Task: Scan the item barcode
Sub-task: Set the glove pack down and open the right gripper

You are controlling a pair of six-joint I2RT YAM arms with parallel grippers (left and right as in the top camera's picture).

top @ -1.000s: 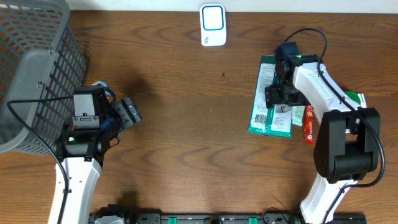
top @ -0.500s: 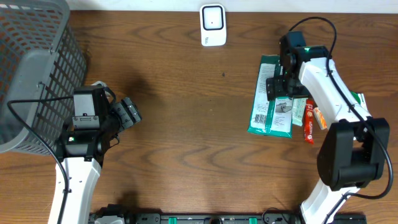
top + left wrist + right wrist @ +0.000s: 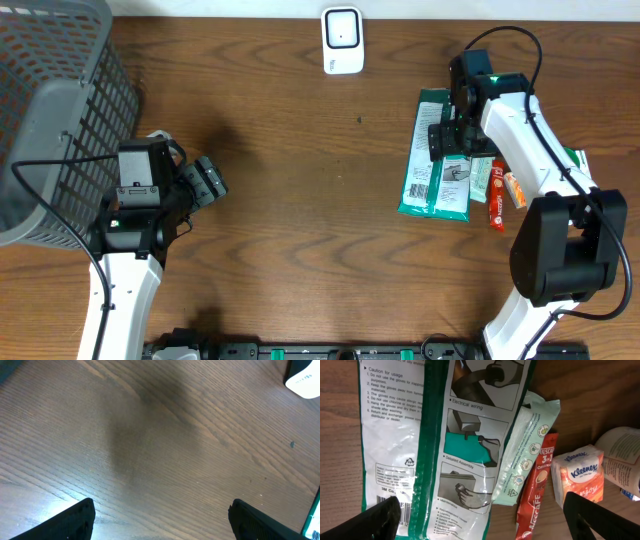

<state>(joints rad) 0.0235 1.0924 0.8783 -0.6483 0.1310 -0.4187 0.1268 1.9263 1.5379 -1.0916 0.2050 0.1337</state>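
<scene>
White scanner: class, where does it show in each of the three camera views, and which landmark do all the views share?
Overhead: the white scanner stands at the top edge, near the middle.
Left wrist: it is in the top right corner, cut off by the frame.
Right wrist: not in it.
Shared landmark: the brown wooden table, seen in all three.

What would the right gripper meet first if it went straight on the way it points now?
Most likely the green glove packet with the drawings, lying flat directly under the open right gripper. How far off it is, I cannot judge.
</scene>
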